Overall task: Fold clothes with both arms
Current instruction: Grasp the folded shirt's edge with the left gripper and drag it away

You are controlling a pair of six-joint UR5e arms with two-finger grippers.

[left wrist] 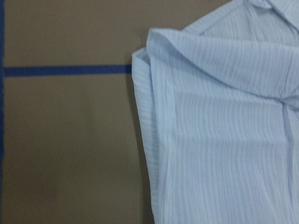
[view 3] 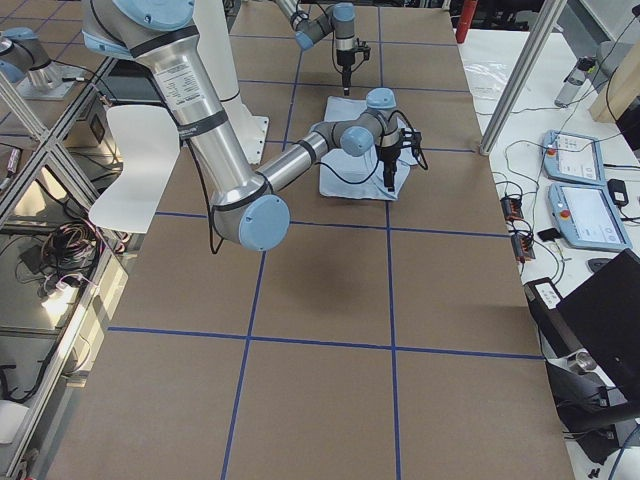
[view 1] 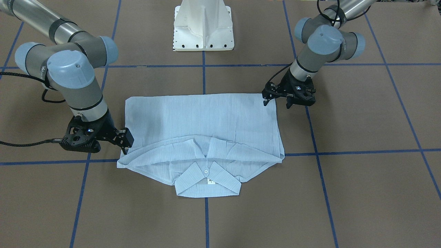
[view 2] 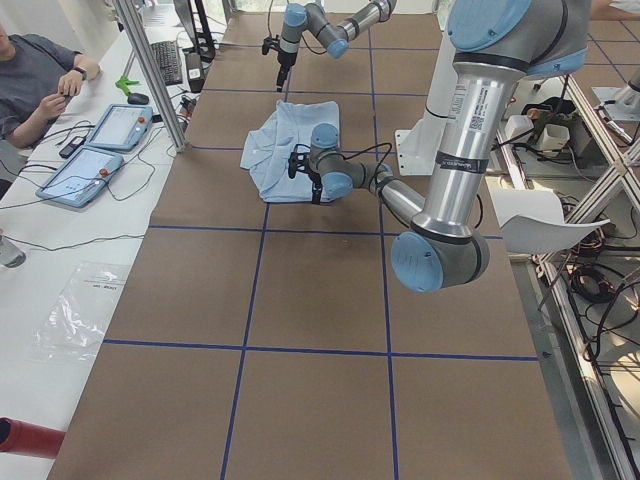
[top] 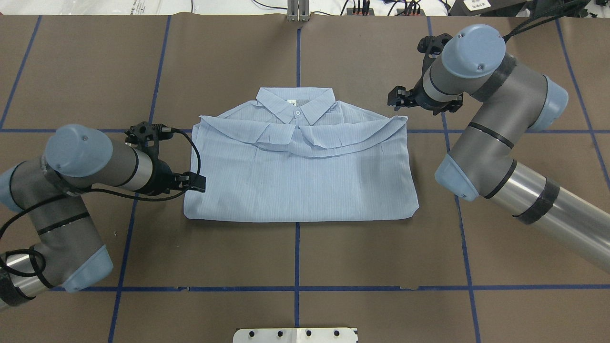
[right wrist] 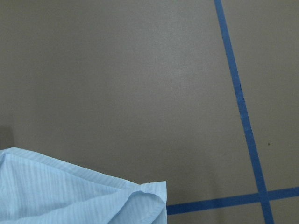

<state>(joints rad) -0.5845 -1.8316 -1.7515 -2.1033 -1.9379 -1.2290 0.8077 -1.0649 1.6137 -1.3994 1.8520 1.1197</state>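
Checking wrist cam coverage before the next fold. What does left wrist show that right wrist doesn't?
Left wrist only: a long stretch of the shirt along its side edge, with stacked layers and a folded flap across the top. Right wrist only: just one shirt corner, mostly bare table cover, and a tape crossing. Both: pale-blue striped fabric, brown cover, blue tape lines.

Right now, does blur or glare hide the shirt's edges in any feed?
Left wrist view: soft focus, but the shirt edge reads clearly. Right wrist view: sharp, a mild sheen on the table. Overhead and front-facing views: even light, no glare. Side views: shirt too small.
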